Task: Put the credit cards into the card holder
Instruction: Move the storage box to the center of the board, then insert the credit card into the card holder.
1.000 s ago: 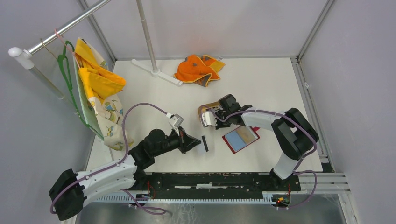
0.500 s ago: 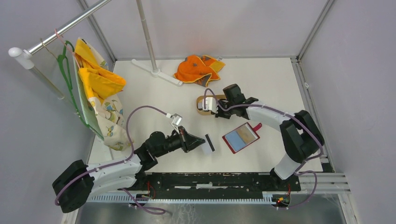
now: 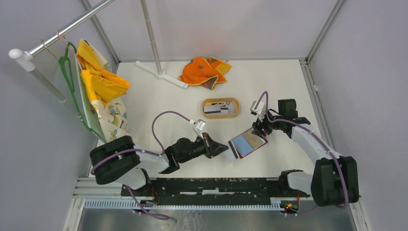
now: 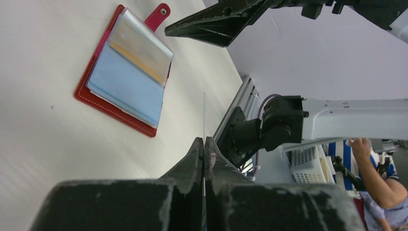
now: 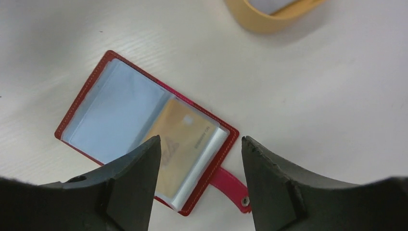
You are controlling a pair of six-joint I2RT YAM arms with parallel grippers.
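The red card holder (image 3: 248,142) lies open on the table, its pale blue sleeves up and a tan card in one sleeve (image 5: 185,137). My left gripper (image 3: 225,146) is shut on a thin credit card (image 4: 204,115), seen edge-on, held at the holder's left edge (image 4: 125,72). My right gripper (image 3: 263,131) hovers open over the holder's snap-tab end (image 5: 231,185), with nothing between its fingers (image 5: 139,173). More credit cards (image 3: 216,109) lie in the tan tray.
The tan oval tray (image 3: 234,113) sits behind the holder. An orange cloth (image 3: 204,71) and a white stand base (image 3: 161,74) lie at the back. Clothes hang on a rail (image 3: 98,91) at the left.
My right gripper left the tray, swung right to above the holder, and opened. My left arm carried its card rightward up to the holder's left edge.
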